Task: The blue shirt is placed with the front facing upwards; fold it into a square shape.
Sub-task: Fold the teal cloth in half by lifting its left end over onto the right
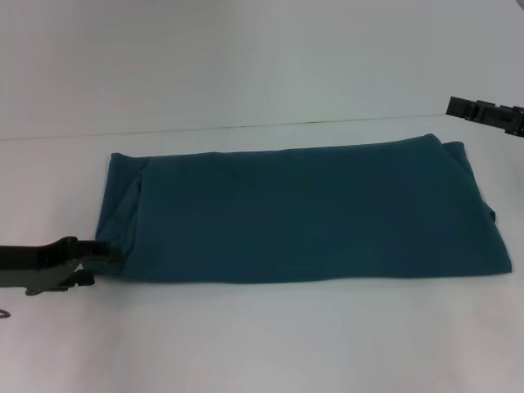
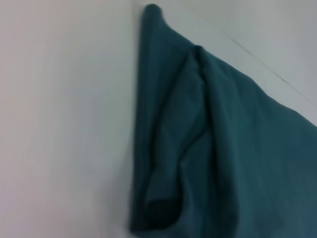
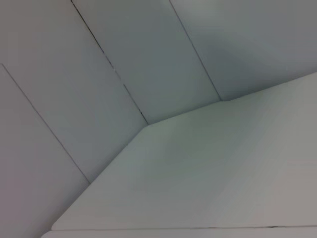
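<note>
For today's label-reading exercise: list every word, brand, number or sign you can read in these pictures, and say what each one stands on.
None can be read. The blue shirt lies folded into a long band on the white table, showing only plain cloth; no lettering or label is visible. The left claw at its corner and the right claw carry no readable marks.

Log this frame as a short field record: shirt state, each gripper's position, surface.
shirt: the blue shirt lies flat, already folded into a long rectangle, not yet square; no lettering shows
left gripper: left gripper low at the shirt's near left corner, touching its edge
right gripper: right gripper raised beyond the shirt's far right corner, apart from it
surface: white table
</note>
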Robot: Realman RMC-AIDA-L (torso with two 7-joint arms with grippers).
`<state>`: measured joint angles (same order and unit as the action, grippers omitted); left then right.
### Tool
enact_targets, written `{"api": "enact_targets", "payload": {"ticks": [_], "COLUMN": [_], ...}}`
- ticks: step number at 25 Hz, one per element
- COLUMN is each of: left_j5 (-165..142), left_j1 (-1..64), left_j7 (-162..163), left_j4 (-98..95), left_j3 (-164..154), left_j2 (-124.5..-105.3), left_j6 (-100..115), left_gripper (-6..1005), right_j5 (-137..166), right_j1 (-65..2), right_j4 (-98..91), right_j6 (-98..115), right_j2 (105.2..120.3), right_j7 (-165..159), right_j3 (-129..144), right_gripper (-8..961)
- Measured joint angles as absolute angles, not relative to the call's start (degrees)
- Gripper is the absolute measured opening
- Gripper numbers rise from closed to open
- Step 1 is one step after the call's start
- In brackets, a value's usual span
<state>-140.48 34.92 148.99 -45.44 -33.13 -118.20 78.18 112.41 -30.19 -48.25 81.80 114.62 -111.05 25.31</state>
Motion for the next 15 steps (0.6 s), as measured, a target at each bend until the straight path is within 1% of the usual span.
{"api": "enact_targets", "payload": {"ticks": [8, 13, 15], "left_j5": [-141.2, -141.2, -141.3], "left_j1": [36.0, 36.7, 37.2], "left_j7": [152.1, 152.8, 152.8], "left_j4": [-43.0, -42.3, -41.3], "left_j3": [-34.9, -36.1, -36.2], "left_j2": [-118.22, -118.31, -118.2], "left_j6": [75.3, 73.4, 72.7], "left_gripper": [772, 910, 910], "right_j5": [112.4, 111.7, 111.7], "right_j1": [-30.4, -30.4, -30.4], "right_j4": [-48.3, -48.3, -48.3], "right_j6": [82.5, 83.1, 83.2], "right_j2": [113.81, 113.6, 113.52], "right_j7": [-111.2, -111.2, -111.2], "right_j3": [25.3, 25.3, 25.3], "right_gripper": [910, 909, 909]}}
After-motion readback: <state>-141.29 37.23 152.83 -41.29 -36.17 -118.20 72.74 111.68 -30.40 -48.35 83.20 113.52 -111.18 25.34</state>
